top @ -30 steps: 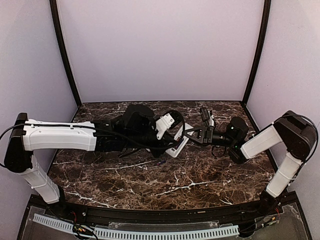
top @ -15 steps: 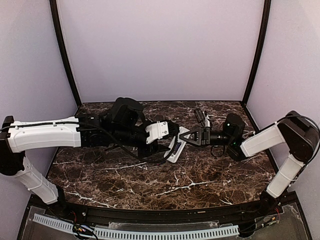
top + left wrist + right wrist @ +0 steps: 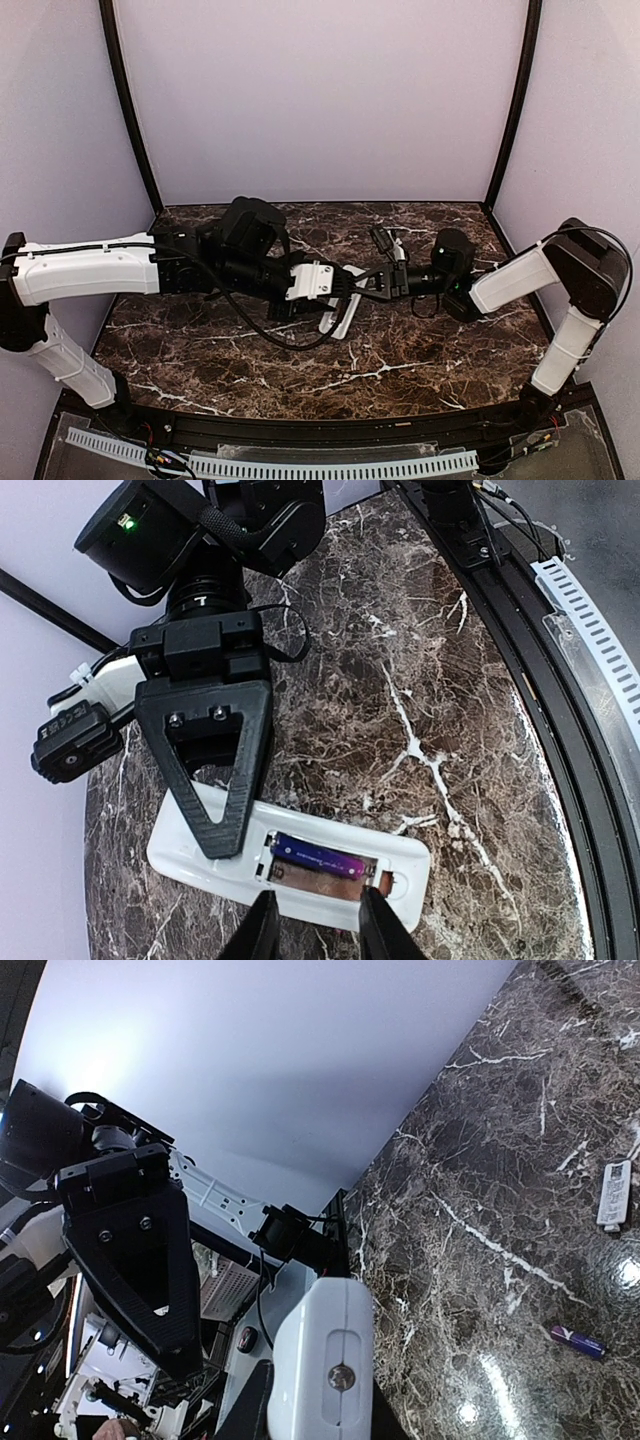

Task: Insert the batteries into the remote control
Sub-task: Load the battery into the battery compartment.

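The white remote control (image 3: 210, 865) is held back-up above the marble, its battery bay open. One purple battery (image 3: 320, 857) sits in the far slot; the near slot looks bare. My right gripper (image 3: 366, 284) is shut on the remote's left end, with one black finger (image 3: 215, 780) across its top. The remote's end (image 3: 325, 1350) fills the right wrist view between the jaws. My left gripper (image 3: 315, 922) is open and empty, its fingertips either side of the bay at the remote's near edge. A second purple battery (image 3: 577, 1341) lies loose on the table.
A small white labelled piece (image 3: 614, 1195) lies on the dark marble table (image 3: 420, 350) beyond the loose battery. Both arms meet at the table's middle (image 3: 338, 320). Pale walls enclose the back and sides. A black rail (image 3: 560, 730) runs along the front edge.
My left wrist has drawn back to the left and now hovers over the remote. My right gripper has carried the remote left by its end. The remote has shifted slightly left.
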Robot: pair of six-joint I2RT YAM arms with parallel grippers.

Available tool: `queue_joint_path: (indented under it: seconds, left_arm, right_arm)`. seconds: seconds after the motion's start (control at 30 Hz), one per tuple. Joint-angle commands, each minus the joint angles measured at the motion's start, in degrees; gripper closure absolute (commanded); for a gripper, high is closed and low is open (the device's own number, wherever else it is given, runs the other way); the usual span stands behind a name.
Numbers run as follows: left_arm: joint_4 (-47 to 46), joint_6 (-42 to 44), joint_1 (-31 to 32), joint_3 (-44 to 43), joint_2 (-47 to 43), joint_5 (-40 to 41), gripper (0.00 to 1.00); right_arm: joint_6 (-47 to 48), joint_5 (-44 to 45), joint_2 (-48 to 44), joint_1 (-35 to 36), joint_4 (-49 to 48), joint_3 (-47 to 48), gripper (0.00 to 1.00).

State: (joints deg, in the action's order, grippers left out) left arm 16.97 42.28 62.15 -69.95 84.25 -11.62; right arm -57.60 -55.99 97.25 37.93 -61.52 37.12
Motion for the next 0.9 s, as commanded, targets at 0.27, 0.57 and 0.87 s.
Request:
queue_joint_path:
  seconds: [0.27, 0.57, 0.87]
  left_arm:
    - [5.6, 4.6, -0.2, -3.4, 2.3, -1.4, 0.75]
    - [6.2, 5.2, 0.1, -4.0, 3.6, -0.9, 0.76]
    - [6.7, 6.3, 0.1, -4.3, 4.6, 0.4, 0.78]
  right_arm:
    - [1.0, -1.8, 2.1, 2.6, 2.2, 3.4, 1.00]
    - [2.9, -1.6, 2.3, 3.6, 5.7, 4.9, 1.00]
    - [4.4, -1.4, 2.4, 4.3, 8.7, 5.9, 1.00]
